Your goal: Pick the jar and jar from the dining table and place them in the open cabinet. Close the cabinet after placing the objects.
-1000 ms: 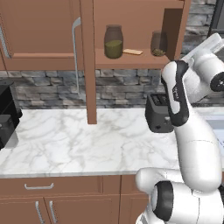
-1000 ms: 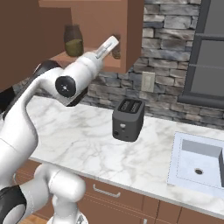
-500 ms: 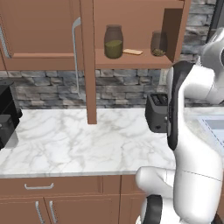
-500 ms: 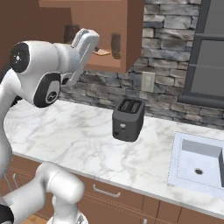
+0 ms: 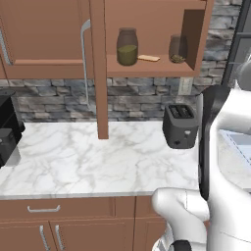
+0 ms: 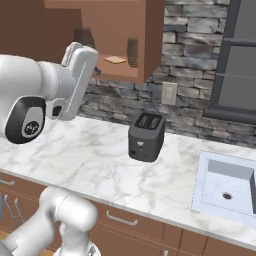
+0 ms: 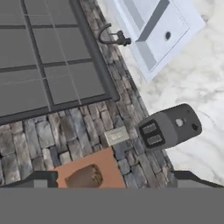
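At the bottom corners of the hand view the two dark fingertips (image 7: 37, 178) stand far apart, so the jaws (image 7: 113, 181) are spread wide with nothing between them. Just above them in that tilted view lies the shorter jar (image 7: 84, 176) on the cabinet's reddish-brown wood, with the black toaster (image 7: 169, 127) on the marble beyond and the white sink (image 7: 154, 30) farther off.

Two jars stand on the open cabinet's (image 5: 147, 73) shelf — the taller jar (image 5: 127, 47) with olive-green filling at the left, the shorter jar at the right near the side wall, and one flat tan piece (image 5: 148, 58) lying between them. One cabinet door (image 5: 100, 68) stands swung out edge-on, its one long silver handle (image 5: 85, 63) beside it. One toaster sits on the tabletop (image 5: 88, 157) below the shelf, and one sink is set in at the right.

Against half a second ago, the arm has swung over — in the left base view its forearm now stands lower and nearer the camera, and in the right base view the white hand has swung left, still level with the shelf. The jars have not moved.
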Controlling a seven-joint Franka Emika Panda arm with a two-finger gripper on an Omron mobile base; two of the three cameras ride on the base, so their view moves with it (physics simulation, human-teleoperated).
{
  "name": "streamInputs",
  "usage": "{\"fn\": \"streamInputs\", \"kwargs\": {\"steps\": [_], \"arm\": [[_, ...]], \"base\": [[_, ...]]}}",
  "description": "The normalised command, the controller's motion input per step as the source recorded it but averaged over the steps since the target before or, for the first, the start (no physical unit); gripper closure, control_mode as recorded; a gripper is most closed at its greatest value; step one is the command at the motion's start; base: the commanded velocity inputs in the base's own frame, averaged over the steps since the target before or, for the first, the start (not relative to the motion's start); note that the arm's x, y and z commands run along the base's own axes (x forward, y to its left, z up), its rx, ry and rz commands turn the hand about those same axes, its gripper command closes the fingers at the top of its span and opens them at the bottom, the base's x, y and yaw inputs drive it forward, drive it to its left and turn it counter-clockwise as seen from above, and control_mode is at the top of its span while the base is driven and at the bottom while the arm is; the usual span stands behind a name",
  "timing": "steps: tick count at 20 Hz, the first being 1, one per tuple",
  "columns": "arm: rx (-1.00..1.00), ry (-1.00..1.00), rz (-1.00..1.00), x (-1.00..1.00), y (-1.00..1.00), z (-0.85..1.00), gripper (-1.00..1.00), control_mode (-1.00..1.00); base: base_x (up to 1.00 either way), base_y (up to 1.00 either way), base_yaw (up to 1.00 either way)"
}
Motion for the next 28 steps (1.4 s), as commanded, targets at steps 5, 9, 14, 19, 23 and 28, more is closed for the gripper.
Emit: {"fn": "streamInputs", "kwargs": {"steps": [5, 9, 14, 19, 23, 28], "arm": [[-0.13, -0.11, 0.0, -0.78, 0.09, -0.43, -1.0, -1.0], [-0.13, -0.07, 0.0, -0.57, 0.24, -0.3, -1.0, -1.0], [-0.16, -0.01, 0.0, -0.36, 0.32, -0.24, -1.0, -1.0], [-0.25, 0.0, 0.0, -0.17, 0.47, -0.3, -1.0, -1.0], [-0.25, 0.05, 0.01, -0.14, 0.35, -0.29, -1.0, -1.0], [-0.11, -0.01, 0.01, -0.45, 0.03, -0.24, -1.0, -1.0]], "base": [[0.0, 0.0, 0.0], [0.0, 0.0, 0.0], [0.0, 0.0, 0.0], [0.0, 0.0, 0.0], [0.0, 0.0, 0.0], [0.0, 0.0, 0.0]]}}
